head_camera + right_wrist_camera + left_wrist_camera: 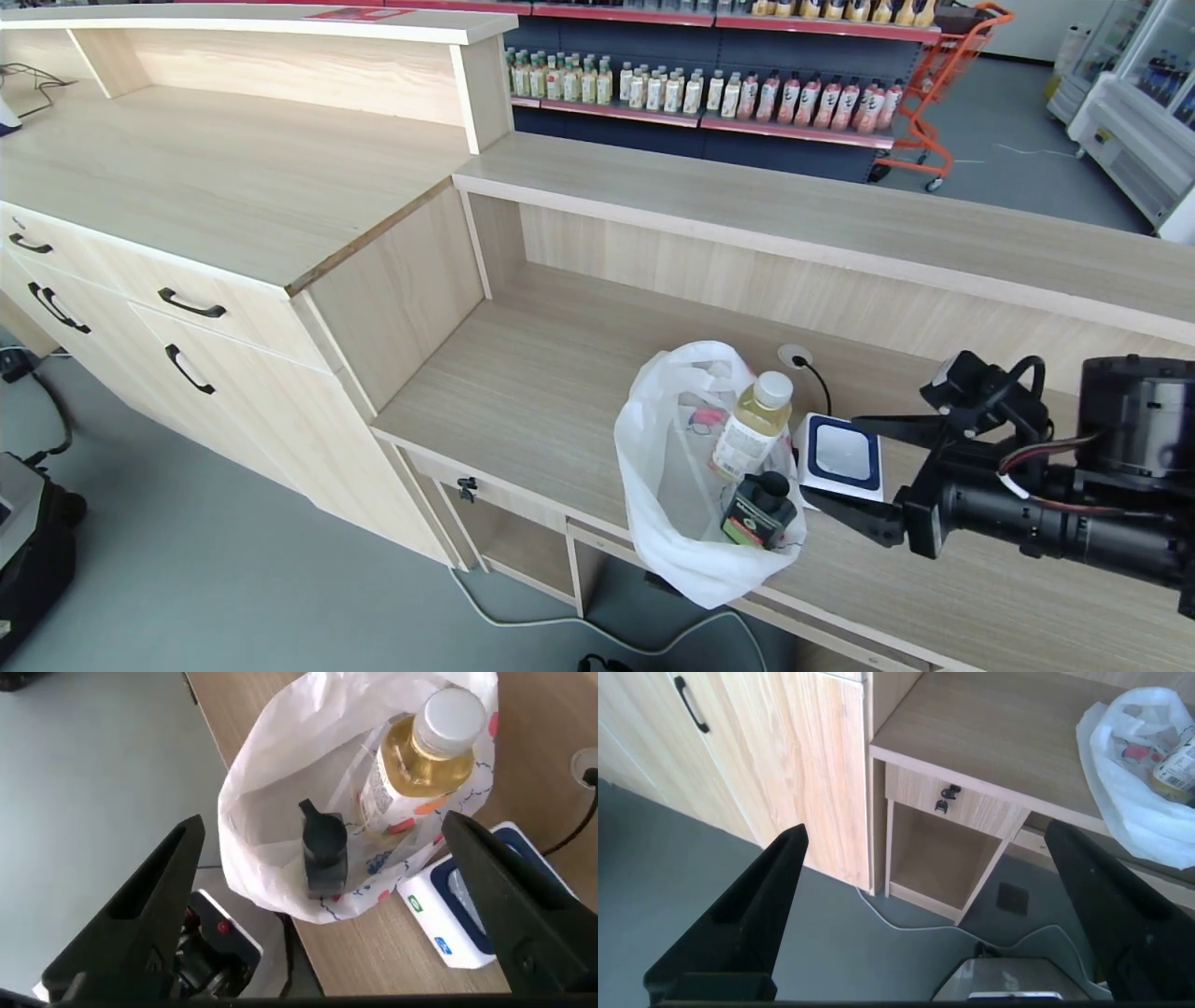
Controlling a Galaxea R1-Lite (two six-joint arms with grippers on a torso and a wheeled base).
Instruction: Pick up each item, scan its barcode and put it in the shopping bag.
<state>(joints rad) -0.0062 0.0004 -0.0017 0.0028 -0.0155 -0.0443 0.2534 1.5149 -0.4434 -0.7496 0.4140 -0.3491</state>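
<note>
Apparently the task is far along, since two items are already found inside the white shopping bag, which stands open on the lower counter. A pale yellow drink bottle with a white cap is leaned upright against the bag's far side, and a small black bottle is seated lower down, near the bag's front edge. The scanner is placed just beside the bag. The right gripper is held next to the bag and over the scanner, its fingers spread wide with nothing between them. The left gripper is held off the counter above the grey floor, fingers likewise spread and empty. Whether further items are left to be scanned cannot be told; if none are, the job may be judged complete
</note>
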